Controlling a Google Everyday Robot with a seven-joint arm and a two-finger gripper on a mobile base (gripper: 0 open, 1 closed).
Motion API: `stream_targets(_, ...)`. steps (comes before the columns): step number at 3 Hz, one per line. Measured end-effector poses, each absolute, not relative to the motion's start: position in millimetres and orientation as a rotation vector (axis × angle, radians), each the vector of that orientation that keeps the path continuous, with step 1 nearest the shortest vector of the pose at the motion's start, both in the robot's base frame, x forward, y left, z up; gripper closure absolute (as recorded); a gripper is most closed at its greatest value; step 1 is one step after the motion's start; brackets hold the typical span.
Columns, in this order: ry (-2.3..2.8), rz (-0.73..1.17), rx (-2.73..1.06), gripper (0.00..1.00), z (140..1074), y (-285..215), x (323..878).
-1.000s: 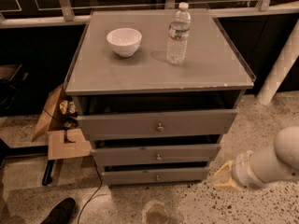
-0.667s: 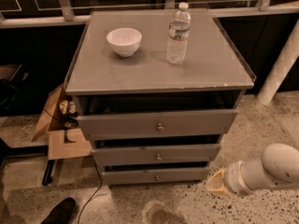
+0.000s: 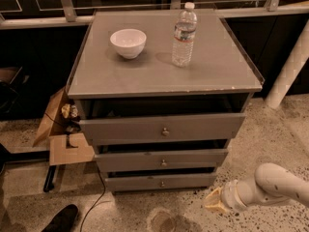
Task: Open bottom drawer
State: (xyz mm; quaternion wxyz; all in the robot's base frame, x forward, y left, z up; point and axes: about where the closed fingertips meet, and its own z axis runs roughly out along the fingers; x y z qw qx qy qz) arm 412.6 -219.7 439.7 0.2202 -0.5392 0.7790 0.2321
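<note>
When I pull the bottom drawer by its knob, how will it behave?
Likely slides straight: the bottom drawer is a flat rigid front. Its knob is small and round, so a grip may slip. The gripper hangs low to its right.

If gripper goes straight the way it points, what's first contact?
Likely the floor, not the bottom drawer: the gripper, low and right of that drawer, points left and steeply down, seemingly in front of its face. Depth is unclear.
</note>
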Motion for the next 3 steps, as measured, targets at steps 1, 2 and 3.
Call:
stream_targets(1, 2.154, 0.642, -1.491, 1.0, 439.6, -219.7, 412.6)
stream_targets(2, 2.112, 0.615, -1.492, 1.0, 410.4, -218.3, 417.3)
stream_targets(3, 2.008, 0.523, -1.52, 1.0, 357.7, -211.2, 434.6)
